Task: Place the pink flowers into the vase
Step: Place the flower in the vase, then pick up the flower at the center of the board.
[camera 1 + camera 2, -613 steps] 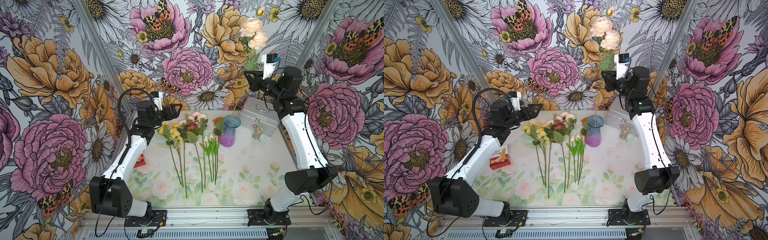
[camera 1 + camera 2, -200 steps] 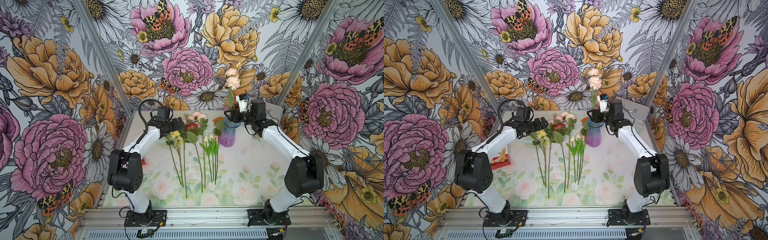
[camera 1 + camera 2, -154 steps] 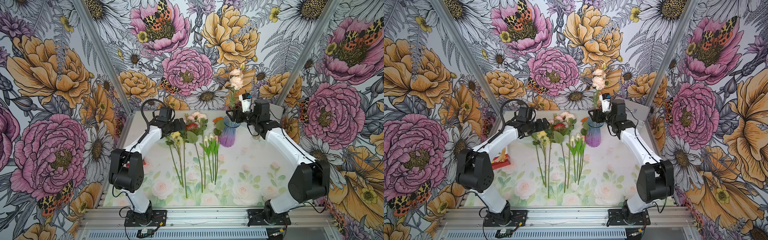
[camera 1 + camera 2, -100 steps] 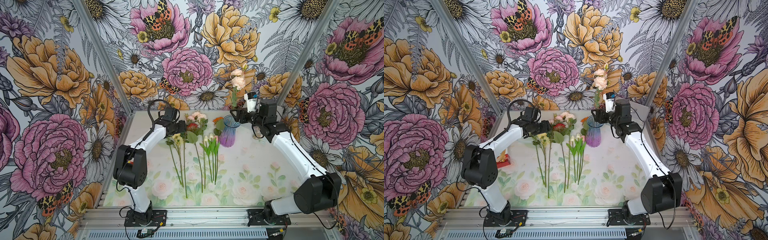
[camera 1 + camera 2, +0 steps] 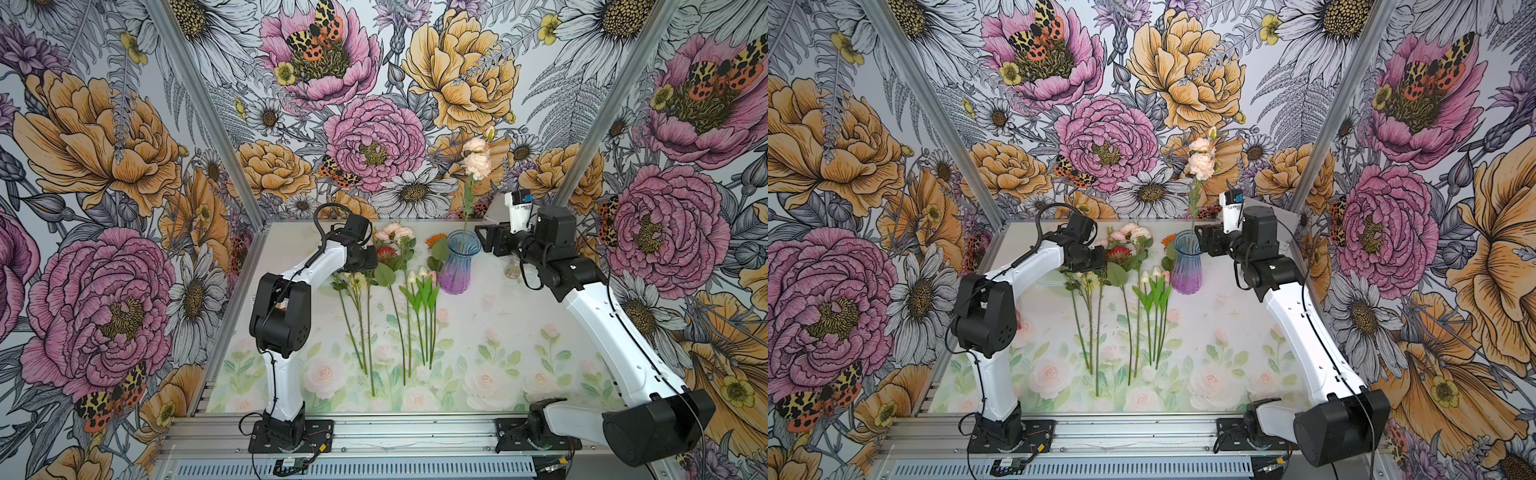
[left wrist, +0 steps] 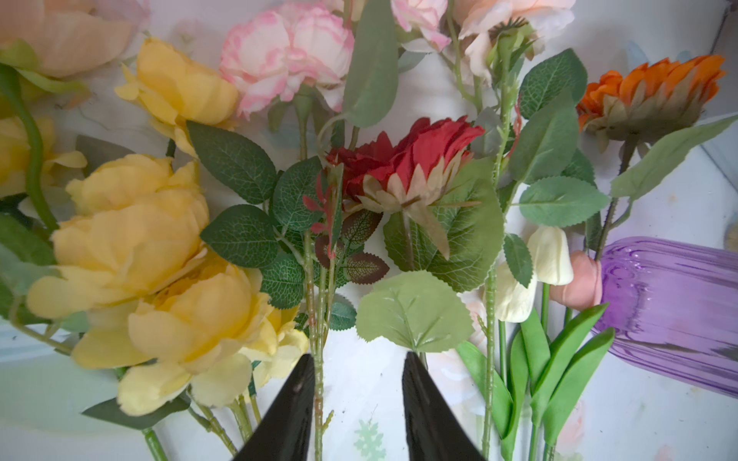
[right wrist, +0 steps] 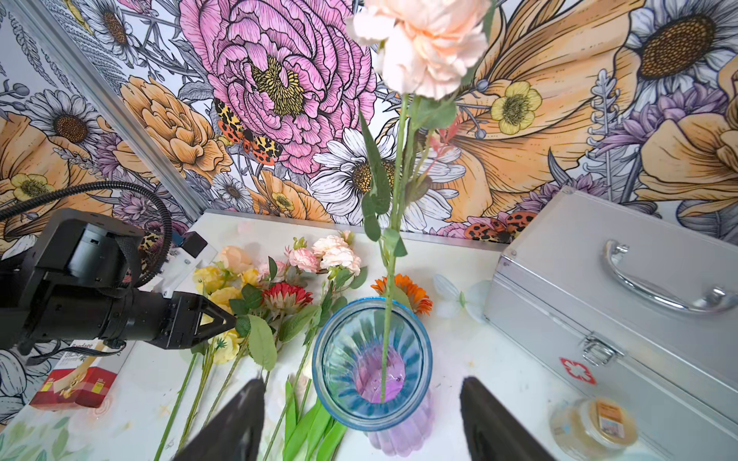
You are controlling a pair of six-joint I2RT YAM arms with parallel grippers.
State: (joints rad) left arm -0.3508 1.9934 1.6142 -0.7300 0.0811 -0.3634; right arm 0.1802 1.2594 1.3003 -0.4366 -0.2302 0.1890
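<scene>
The blue-to-purple ribbed vase stands at the back middle of the table. One of the pink flowers stands upright in it, its stem reaching the vase bottom. My right gripper is open and empty, just right of the vase rim. More pink flowers lie among the stems left of the vase, and a pink tulip bud lies against its base. My left gripper hovers low over those stems, jaws apart, a thorny green stem against one finger.
Yellow blooms, a red flower, an orange one and white tulips lie mixed with the pink ones. A silver case and a small jar sit right of the vase. A red box lies at the left.
My right gripper has let go of the pink stem in the vase and backed off to the right. My left gripper has pushed in over the lying flowers and its jaws have narrowed.
</scene>
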